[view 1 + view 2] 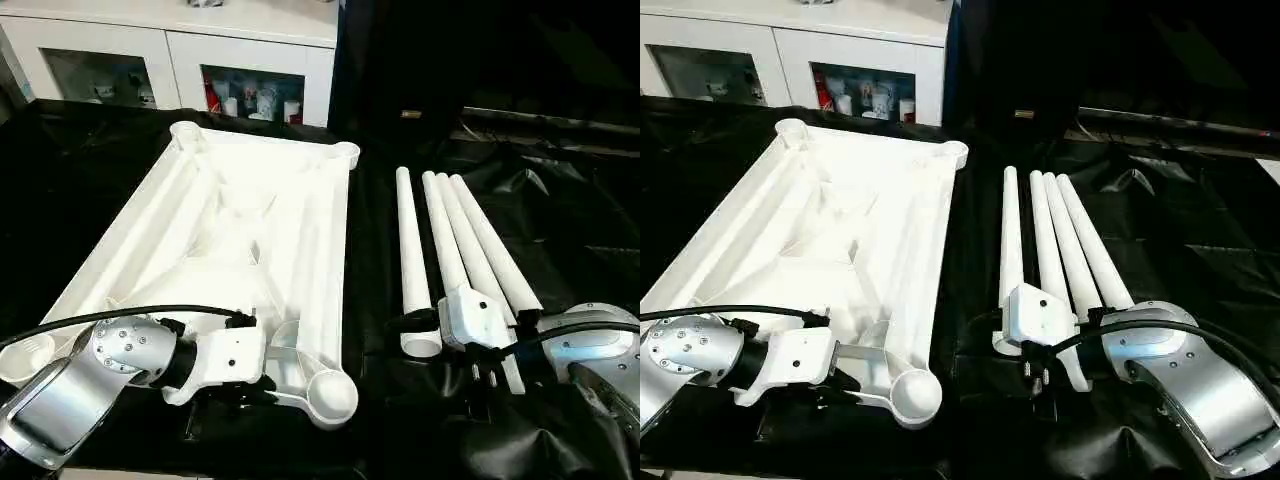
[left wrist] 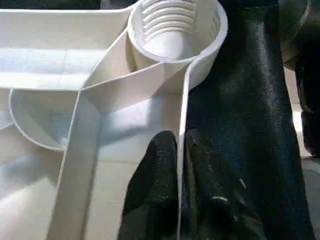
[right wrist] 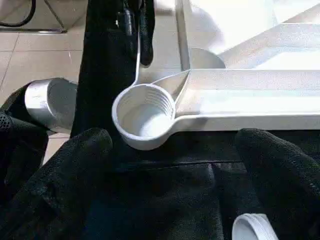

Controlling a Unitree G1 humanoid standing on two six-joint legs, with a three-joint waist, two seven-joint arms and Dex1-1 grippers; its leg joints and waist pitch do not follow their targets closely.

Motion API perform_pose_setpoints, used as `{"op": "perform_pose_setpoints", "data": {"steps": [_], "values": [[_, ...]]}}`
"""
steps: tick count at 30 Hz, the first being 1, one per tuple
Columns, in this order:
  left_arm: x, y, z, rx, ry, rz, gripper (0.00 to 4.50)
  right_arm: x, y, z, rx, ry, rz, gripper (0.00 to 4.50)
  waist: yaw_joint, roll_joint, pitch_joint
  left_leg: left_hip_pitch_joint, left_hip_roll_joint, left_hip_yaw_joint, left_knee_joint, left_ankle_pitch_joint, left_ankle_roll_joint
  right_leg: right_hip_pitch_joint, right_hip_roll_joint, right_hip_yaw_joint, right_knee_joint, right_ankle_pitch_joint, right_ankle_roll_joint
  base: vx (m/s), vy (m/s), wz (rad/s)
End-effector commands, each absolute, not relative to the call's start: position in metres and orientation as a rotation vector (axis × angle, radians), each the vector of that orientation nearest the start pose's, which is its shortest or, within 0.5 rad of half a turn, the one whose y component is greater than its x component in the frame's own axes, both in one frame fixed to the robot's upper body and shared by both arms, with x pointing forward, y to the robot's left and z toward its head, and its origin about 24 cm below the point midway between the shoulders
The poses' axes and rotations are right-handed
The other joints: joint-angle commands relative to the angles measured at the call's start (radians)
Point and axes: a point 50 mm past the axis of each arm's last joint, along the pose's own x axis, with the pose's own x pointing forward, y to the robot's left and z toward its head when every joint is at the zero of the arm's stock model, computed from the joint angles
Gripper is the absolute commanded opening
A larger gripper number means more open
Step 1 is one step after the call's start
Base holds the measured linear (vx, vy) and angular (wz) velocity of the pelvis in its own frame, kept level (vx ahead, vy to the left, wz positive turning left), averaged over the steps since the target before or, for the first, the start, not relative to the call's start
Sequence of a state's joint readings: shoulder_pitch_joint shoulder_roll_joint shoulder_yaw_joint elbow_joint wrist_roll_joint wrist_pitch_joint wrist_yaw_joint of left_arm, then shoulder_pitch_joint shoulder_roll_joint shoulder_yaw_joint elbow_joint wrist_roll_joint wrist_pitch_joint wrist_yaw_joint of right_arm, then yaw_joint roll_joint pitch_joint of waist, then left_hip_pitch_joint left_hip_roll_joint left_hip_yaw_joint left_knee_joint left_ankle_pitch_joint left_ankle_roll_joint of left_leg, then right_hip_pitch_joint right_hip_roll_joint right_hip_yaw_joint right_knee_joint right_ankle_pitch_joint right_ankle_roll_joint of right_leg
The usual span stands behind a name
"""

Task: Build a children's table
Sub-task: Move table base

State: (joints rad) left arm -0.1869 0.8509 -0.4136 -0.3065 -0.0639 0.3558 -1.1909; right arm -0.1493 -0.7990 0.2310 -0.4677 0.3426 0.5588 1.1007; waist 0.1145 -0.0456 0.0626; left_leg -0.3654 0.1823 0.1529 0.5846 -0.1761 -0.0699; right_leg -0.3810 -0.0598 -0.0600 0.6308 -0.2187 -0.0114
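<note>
Black cloth (image 1: 560, 220) covers the work surface; a white cabinet (image 1: 170, 45) stands behind it.

Tabletop (image 1: 230, 240): white plastic, lying underside up on the cloth toward the left, ribs and raised rim showing, round sockets at the corners. Judged light for its bulk and stiff across the ribs, but the rim wall is thin and glossy, so a pinch there may slip or flex. Better hold: rim close to a corner, where ribs brace it.

Four legs (image 1: 455, 245): white tapered tubes lying side by side on the cloth to the right of the tabletop, apart from it, wide ends toward the robot. Judged hollow, light, rigid, smooth; they will roll if nudged. Take one across its thick end.

Near corner socket (image 2: 175, 35): threaded inside, empty, so no leg is fitted yet.

Left gripper (image 2: 179, 165): fingers pressed together on the thin rim wall just beside that socket, one finger (image 2: 152, 180) inside the rim, the other outside.

Right gripper (image 3: 172, 165): fingers spread wide, holding nothing, hovering at the legs' near ends with the socket ahead of it
</note>
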Motion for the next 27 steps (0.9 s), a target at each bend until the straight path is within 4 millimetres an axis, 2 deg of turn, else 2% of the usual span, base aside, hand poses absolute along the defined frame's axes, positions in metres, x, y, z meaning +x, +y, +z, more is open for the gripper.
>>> {"op": "perform_pose_setpoints", "data": {"steps": [1,4,5,6,8,9,10,11,12,13,15,16,19,20,21,22,23,27], "values": [[0.220,0.164,0.079,0.722,0.531,-1.450,0.07,0.212,-0.157,0.113,-0.425,0.420,1.397,4.50,0.002,0.015,-0.037,0.014,0.050,-0.014,-0.080,-0.293,0.000,0.028,-0.082,0.057,-0.092,-0.290,-0.148,0.000,0.000,0.00],[0.221,0.164,0.079,0.722,0.528,-1.447,0.07,0.213,-0.156,0.113,-0.425,0.419,1.396,4.50,0.001,0.013,-0.038,0.013,0.051,-0.015,-0.081,-0.295,-0.003,0.029,-0.081,0.057,-0.090,-0.277,-0.150,0.000,0.000,0.00],[0.223,0.164,0.079,0.726,0.522,-1.442,0.07,0.213,-0.156,0.113,-0.426,0.416,1.392,4.50,0.001,0.019,-0.039,0.012,0.050,-0.016,-0.080,-0.291,-0.004,0.030,-0.082,0.056,-0.089,-0.270,-0.151,0.000,0.000,0.00],[0.225,0.165,0.080,0.734,0.513,-1.436,0.07,0.215,-0.155,0.114,-0.428,0.406,1.379,4.50,0.000,0.019,-0.038,0.012,0.050,-0.015,-0.081,-0.294,-0.004,0.030,-0.081,0.057,-0.091,-0.270,-0.150,0.000,0.000,0.00],[0.228,0.166,0.080,0.740,0.505,-1.422,0.07,0.218,-0.155,0.116,-0.431,0.386,1.338,4.50,0.002,0.032,-0.040,0.015,0.048,-0.016,-0.078,-0.299,-0.009,0.029,-0.080,0.057,-0.089,-0.247,-0.162,0.000,0.000,0.00],[0.229,0.167,0.081,0.741,0.505,-1.417,0.07,0.220,-0.155,0.117,-0.432,0.376,1.319,4.50,0.001,0.028,-0.040,0.014,0.048,-0.014,-0.078,-0.296,-0.009,0.029,-0.080,0.057,-0.090,-0.242,-0.164,0.000,0.000,0.00],[0.233,0.169,0.081,0.754,0.506,-1.391,0.07,0.223,-0.154,0.118,-0.427,0.362,1.275,4.50,0.004,0.036,-0.041,0.014,0.048,-0.016,-0.078,-0.295,-0.010,0.031,-0.081,0.056,-0.087,-0.243,-0.170,0.000,0.000,0.00],[0.237,0.173,0.081,0.762,0.513,-1.362,0.07,0.226,-0.154,0.119,-0.419,0.355,1.244,4.50,0.001,0.041,-0.039,0.015,0.045,-0.014,-0.078,-0.301,-0.013,0.027,-0.079,0.057,-0.093,-0.251,-0.171,0.000,0.000,0.00],[0.240,0.176,0.081,0.769,0.518,-1.344,0.07,0.227,-0.153,0.119,-0.415,0.353,1.235,4.50,0.002,0.038,-0.039,0.014,0.045,-0.015,-0.078,-0.303,-0.014,0.029,-0.079,0.056,-0.091,-0.260,-0.171,0.000,0.000,0.00],[0.252,0.186,0.081,0.796,0.521,-1.271,0.07,0.229,-0.150,0.118,-0.410,0.336,1.213,4.50,0.005,0.050,-0.039,0.014,0.042,-0.015,-0.075,-0.302,-0.016,0.028,-0.079,0.057,-0.094,-0.269,-0.167,0.000,0.000,0.00],[0.255,0.189,0.081,0.798,0.522,-1.255,0.07,0.229,-0.149,0.117,-0.409,0.332,1.207,4.50,0.005,0.049,-0.039,0.013,0.040,-0.015,-0.075,-0.304,-0.016,0.029,-0.078,0.056,-0.094,-0.292,-0.161,0.000,0.000,0.00],[0.259,0.193,0.083,0.804,0.518,-1.223,0.07,0.230,-0.148,0.116,-0.410,0.324,1.195,4.50,0.006,0.056,-0.040,0.013,0.041,-0.016,-0.076,-0.305,-0.021,0.031,-0.080,0.055,-0.094,-0.301,-0.157,0.000,0.000,0.00],[0.264,0.197,0.086,0.816,0.506,-1.193,0.07,0.231,-0.147,0.114,-0.404,0.316,1.170,4.50,0.000,0.058,-0.040,0.003,0.042,-0.021,-0.080,-0.297,-0.023,0.037,-0.082,0.052,-0.092,-0.314,-0.150,0.000,0.000,0.00],[0.268,0.199,0.088,0.829,0.502,-1.159,0.07,0.232,-0.147,0.113,-0.398,0.309,1.154,4.50,0.000,0.060,-0.041,0.007,0.043,-0.021,-0.080,-0.299,-0.023,0.033,-0.082,0.052,-0.093,-0.316,-0.149,0.000,0.000,0.00],[0.273,0.202,0.090,0.853,0.484,-1.127,0.07,0.234,-0.146,0.111,-0.393,0.305,1.137,4.50,-0.001,0.056,-0.042,0.009,0.044,-0.019,-0.079,-0.299,-0.022,0.031,-0.081,0.053,-0.093,-0.304,-0.152,0.000,0.000,0.00],[0.276,0.204,0.090,0.864,0.482,-1.108,0.07,0.235,-0.146,0.110,-0.391,0.304,1.127,4.50,0.000,0.057,-0.043,0.012,0.044,-0.017,-0.075,-0.284,-0.020,0.028,-0.080,0.055,-0.091,-0.264,-0.162,0.000,0.000,0.00],[0.278,0.205,0.091,0.880,0.483,-1.100,0.07,0.236,-0.145,0.109,-0.390,0.303,1.122,4.50,-0.001,0.058,-0.045,0.010,0.044,-0.017,-0.075,-0.270,-0.020,0.031,-0.079,0.055,-0.084,-0.217,-0.178,0.000,0.000,0.00],[0.288,0.207,0.093,0.907,0.428,-1.069,0.07,0.239,-0.144,0.105,-0.392,0.301,1.110,4.50,0.003,0.057,-0.047,0.010,0.044,-0.015,-0.073,-0.249,-0.013,0.032,-0.081,0.054,-0.082,-0.189,-0.181,0.000,0.000,0.00]]}}
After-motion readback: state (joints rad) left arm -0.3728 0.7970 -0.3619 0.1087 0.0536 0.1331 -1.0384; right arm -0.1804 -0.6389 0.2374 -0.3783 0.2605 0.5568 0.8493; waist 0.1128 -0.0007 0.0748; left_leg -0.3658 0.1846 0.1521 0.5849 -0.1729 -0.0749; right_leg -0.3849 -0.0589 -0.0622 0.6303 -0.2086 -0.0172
